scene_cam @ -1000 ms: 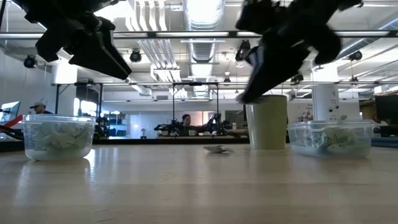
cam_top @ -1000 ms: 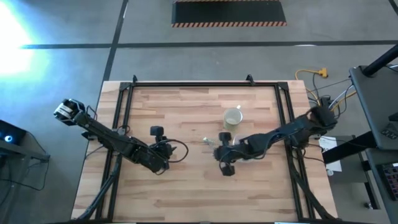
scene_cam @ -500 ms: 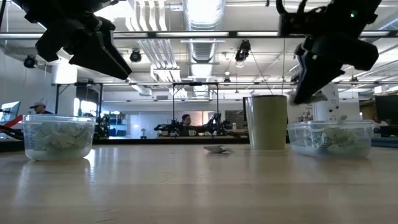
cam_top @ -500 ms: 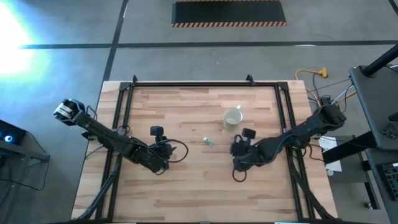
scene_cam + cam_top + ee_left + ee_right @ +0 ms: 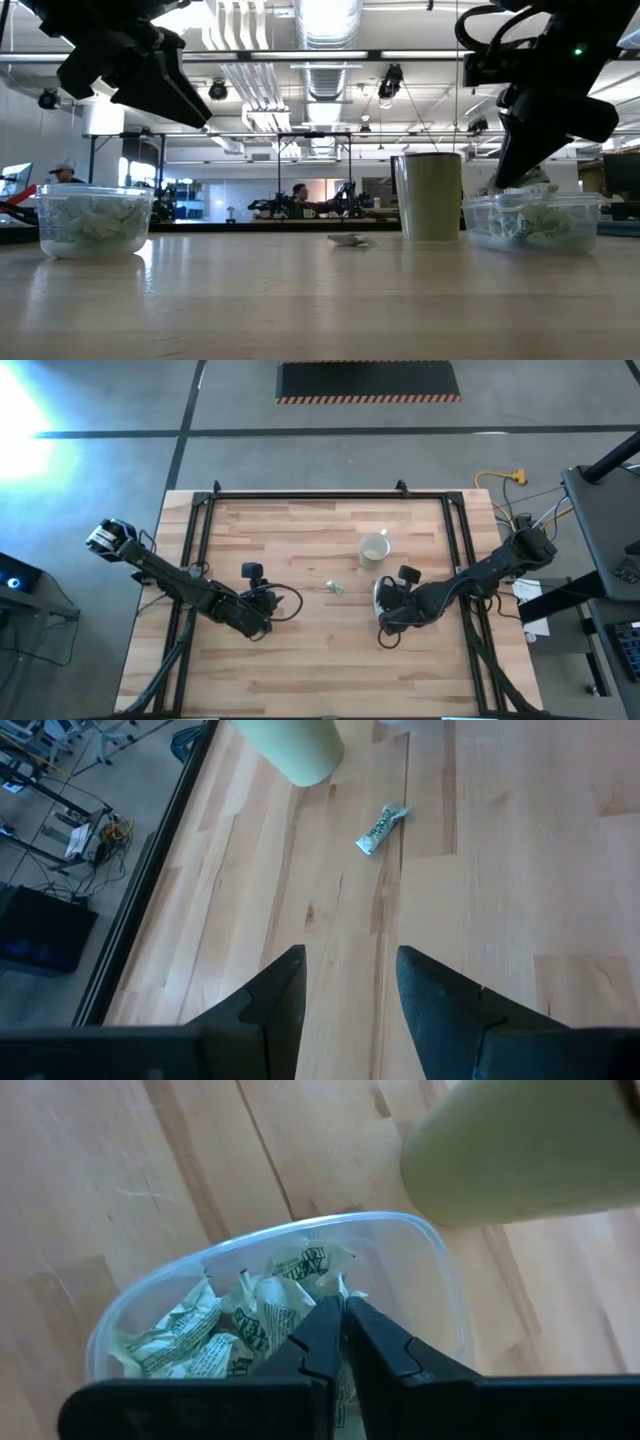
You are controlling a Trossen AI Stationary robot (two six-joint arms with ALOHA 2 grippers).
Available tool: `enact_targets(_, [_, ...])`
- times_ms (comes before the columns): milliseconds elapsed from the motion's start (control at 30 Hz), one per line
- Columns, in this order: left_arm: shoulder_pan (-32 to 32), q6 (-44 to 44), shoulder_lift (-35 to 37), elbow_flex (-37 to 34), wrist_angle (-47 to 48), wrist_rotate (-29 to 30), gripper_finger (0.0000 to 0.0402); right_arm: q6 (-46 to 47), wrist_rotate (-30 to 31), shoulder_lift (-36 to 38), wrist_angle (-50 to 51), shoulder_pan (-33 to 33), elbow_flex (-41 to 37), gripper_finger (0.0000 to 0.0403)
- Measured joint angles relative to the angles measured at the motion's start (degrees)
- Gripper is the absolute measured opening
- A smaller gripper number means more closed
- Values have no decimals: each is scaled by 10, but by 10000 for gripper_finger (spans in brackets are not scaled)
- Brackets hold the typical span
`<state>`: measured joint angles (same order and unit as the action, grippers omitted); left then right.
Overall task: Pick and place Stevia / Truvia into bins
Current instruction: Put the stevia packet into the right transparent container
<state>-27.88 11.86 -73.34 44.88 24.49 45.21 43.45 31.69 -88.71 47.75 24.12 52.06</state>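
Pale green and white Stevia packets fill the rounded-rectangular clear tub (image 5: 440, 1280) (image 5: 530, 220) and the round clear tub (image 5: 95, 220). One loose packet (image 5: 335, 587) (image 5: 380, 828) (image 5: 350, 240) lies flat on the wood between the arms. My right gripper (image 5: 343, 1308) (image 5: 385, 603) hangs shut just over the packets in the rectangular tub. No packet sits between its fingers. My left gripper (image 5: 350, 970) (image 5: 260, 605) is open and hovers above the table, pointing toward the loose packet. My right gripper points down into the rectangular tub from above, its shut fingertips (image 5: 325, 1325) just over the heap of packets (image 5: 260, 1320). I cannot tell whether they touch a packet.
A pale cream mug (image 5: 374, 548) (image 5: 430, 195) (image 5: 520, 1150) stands just beyond the rectangular tub, close to my right gripper. Black frame rails (image 5: 205, 530) run along the table's sides and far edge. Bare wood lies toward the near edge (image 5: 320, 670).
My right gripper has travelled from near the table's middle toward the right edge, stopping over the rectangular tub and sinking slightly toward it. The loose packet has stayed where it was.
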Motion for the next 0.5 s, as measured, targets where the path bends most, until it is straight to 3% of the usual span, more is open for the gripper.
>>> enact_targets(500, [0, 0, 0, 0, 0, 0, 141, 10, -1, 2, -1, 0, 4, 129])
